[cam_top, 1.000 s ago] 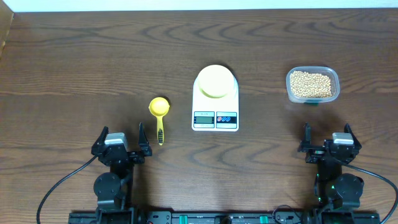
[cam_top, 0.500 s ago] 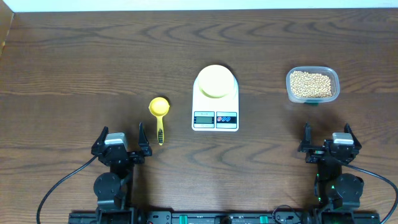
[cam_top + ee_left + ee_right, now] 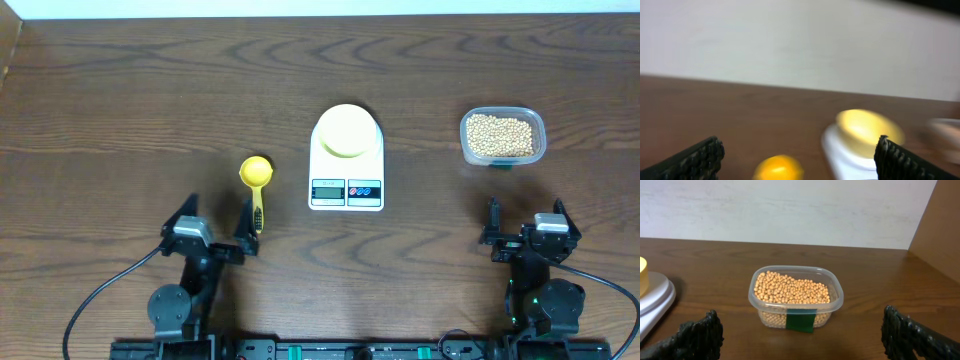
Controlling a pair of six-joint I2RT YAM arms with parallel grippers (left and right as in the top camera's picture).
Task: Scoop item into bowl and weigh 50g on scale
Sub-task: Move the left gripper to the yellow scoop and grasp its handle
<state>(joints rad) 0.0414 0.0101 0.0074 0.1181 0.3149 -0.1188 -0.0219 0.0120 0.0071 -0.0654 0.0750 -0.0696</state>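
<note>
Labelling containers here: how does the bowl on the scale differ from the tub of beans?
The bowl is round and opaque pale yellow; the tub is clear and rounded-rectangular. The bowl looks empty; the tub holds beans. The bowl sits on the scale, the tub on the table. Both are open-topped.

Scale (image 3: 346, 176): white rounded rectangle, centre of the overhead frame, flat on the wood, display and three round buttons on its lower edge, readout too small to read. Bowl (image 3: 346, 131): small, round, pale yellow, upright on the scale's upper half, looks empty. Beans (image 3: 500, 135): small round tan soybeans, all heaped in a clear rounded-rectangular tub (image 3: 464, 135) at right of frame, well apart from the scale. The fill sits near the rim.
</note>
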